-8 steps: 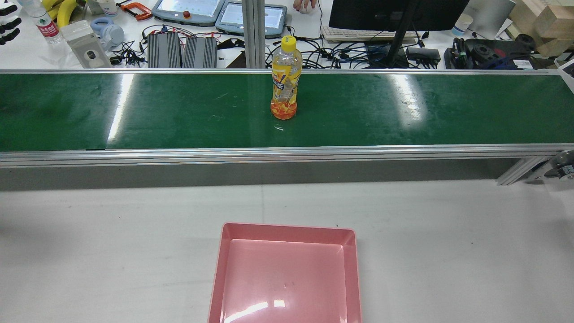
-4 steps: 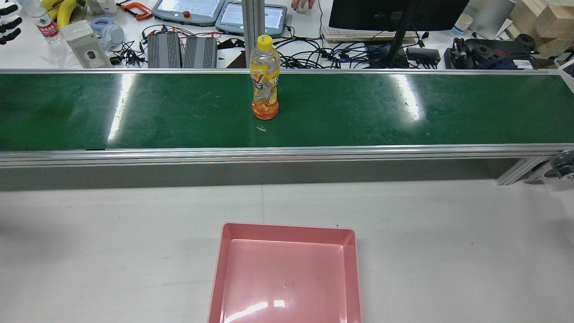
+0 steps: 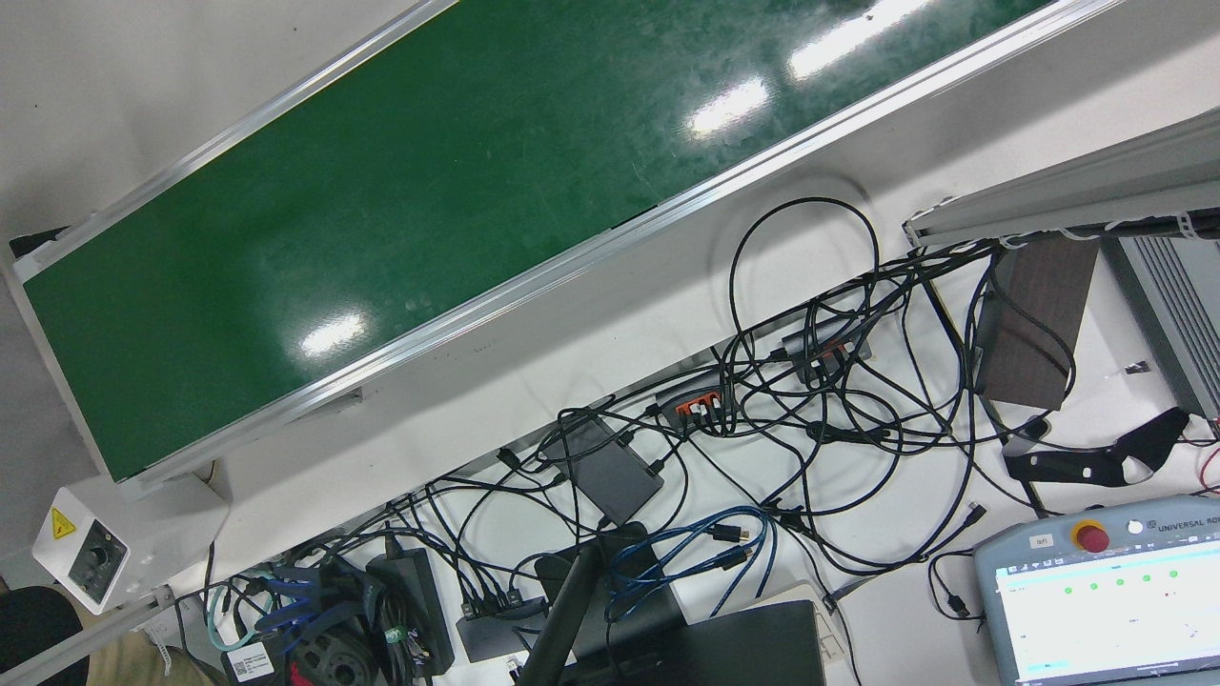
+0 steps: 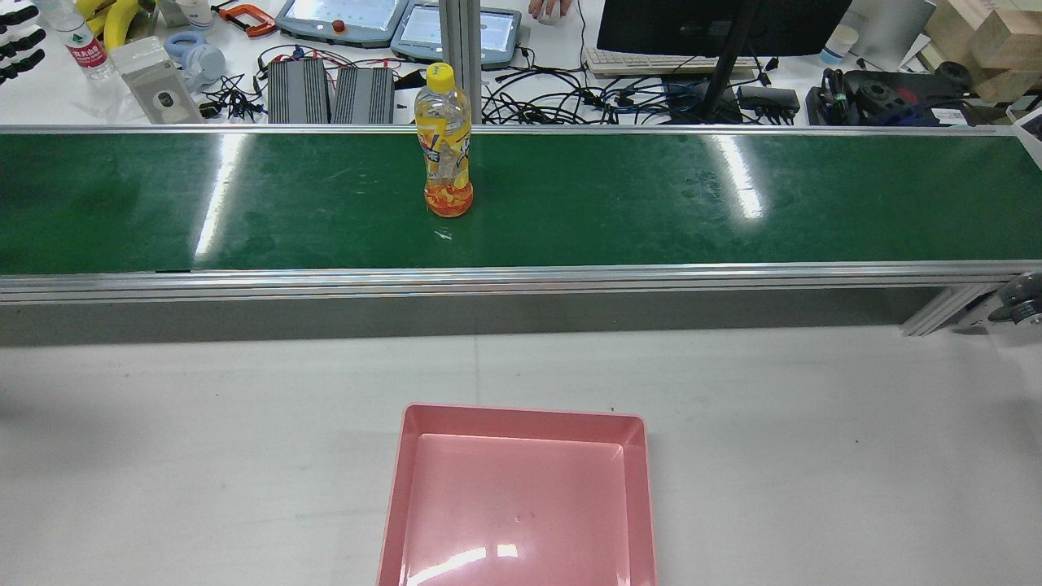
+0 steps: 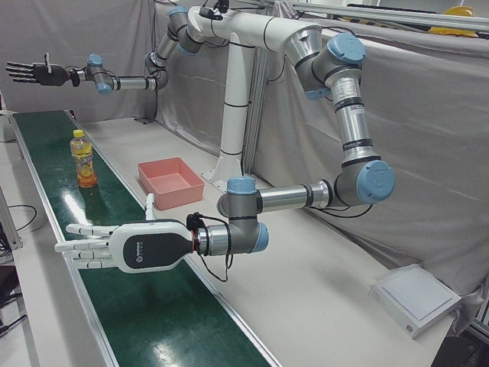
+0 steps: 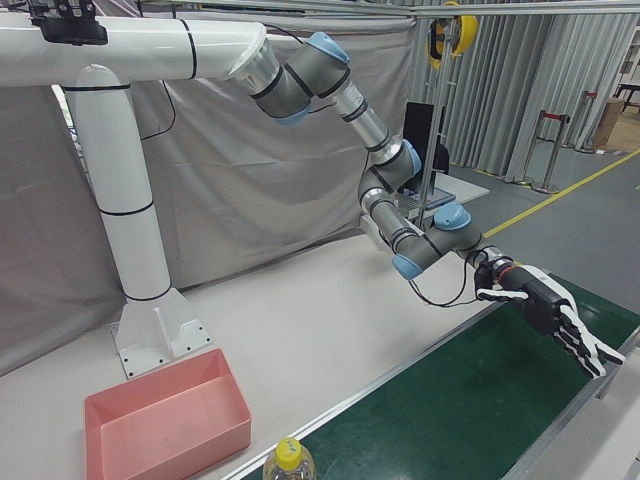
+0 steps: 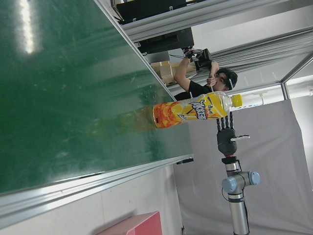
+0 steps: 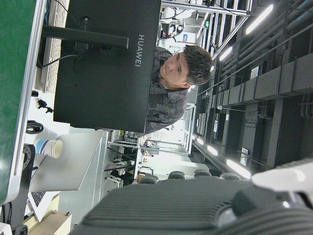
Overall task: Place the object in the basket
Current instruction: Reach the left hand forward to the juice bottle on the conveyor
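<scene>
Both hands' fingers (image 5: 80, 246) stay spread, empty, while the bottle (image 4: 444, 150) has moved left along the belt (image 4: 651, 203).

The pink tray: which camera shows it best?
The left-front view shows the whole pink tray, empty on the white table. The rear view cuts off its near end, the right-front view clips one corner, and the left hand view catches only a sliver.

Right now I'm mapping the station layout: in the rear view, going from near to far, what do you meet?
Pink plastic basket → bare white table → aluminium conveyor rail → green conveyor belt with the upright yellow-capped orange drink bottle → cluttered operators' desk.
</scene>
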`<action>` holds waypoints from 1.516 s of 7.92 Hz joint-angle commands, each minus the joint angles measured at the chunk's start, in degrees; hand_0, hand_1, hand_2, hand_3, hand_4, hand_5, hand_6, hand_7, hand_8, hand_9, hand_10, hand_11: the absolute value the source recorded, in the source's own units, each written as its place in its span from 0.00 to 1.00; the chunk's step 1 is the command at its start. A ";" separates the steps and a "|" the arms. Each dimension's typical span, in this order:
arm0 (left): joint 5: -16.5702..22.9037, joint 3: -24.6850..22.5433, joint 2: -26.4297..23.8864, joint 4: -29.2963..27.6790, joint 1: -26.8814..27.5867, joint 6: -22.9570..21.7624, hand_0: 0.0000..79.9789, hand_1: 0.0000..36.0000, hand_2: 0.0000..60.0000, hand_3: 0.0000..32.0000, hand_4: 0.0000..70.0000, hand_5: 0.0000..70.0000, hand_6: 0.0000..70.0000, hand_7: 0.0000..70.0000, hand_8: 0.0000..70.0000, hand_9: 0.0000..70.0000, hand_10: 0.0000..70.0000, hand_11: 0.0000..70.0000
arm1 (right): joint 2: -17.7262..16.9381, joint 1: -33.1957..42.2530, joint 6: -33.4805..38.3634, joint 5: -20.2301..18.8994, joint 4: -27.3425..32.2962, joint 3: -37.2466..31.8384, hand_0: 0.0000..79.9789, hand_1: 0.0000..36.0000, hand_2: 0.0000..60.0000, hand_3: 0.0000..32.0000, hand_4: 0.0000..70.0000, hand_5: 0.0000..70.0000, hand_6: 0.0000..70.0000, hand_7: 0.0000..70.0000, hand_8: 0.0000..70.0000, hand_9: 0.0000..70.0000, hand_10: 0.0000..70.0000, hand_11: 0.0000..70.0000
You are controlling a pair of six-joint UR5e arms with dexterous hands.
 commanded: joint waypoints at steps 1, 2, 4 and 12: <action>0.00 -0.12 -5.68 3.48 0.51 0.82 0.59 0.09 0.00 0.00 0.23 0.17 0.00 0.00 0.09 0.15 0.09 0.14 | 0.00 0.00 0.00 0.00 0.00 0.00 0.00 0.00 0.00 0.00 0.00 0.00 0.00 0.00 0.00 0.00 0.00 0.00; 0.00 -0.04 -6.66 4.18 3.99 0.82 0.59 0.09 0.00 0.00 0.23 0.17 0.00 0.00 0.09 0.15 0.10 0.15 | 0.08 0.00 0.00 0.00 0.00 0.00 0.00 0.00 0.00 0.00 0.00 0.00 0.00 0.00 0.00 0.00 0.00 0.00; -0.09 0.40 -10.96 6.82 9.19 1.34 0.58 0.08 0.00 0.00 0.22 0.17 0.00 0.00 0.10 0.16 0.10 0.15 | 0.08 0.00 0.00 0.00 0.00 0.00 0.00 0.00 0.00 0.00 0.00 0.00 0.00 0.00 0.00 0.00 0.00 0.00; -0.26 0.49 -18.88 11.49 17.56 3.46 0.58 0.07 0.00 0.00 0.22 0.19 0.00 0.00 0.10 0.17 0.11 0.17 | 0.08 0.00 0.00 0.00 0.00 0.00 0.00 0.00 0.00 0.00 0.00 0.00 0.00 0.00 0.00 0.00 0.00 0.00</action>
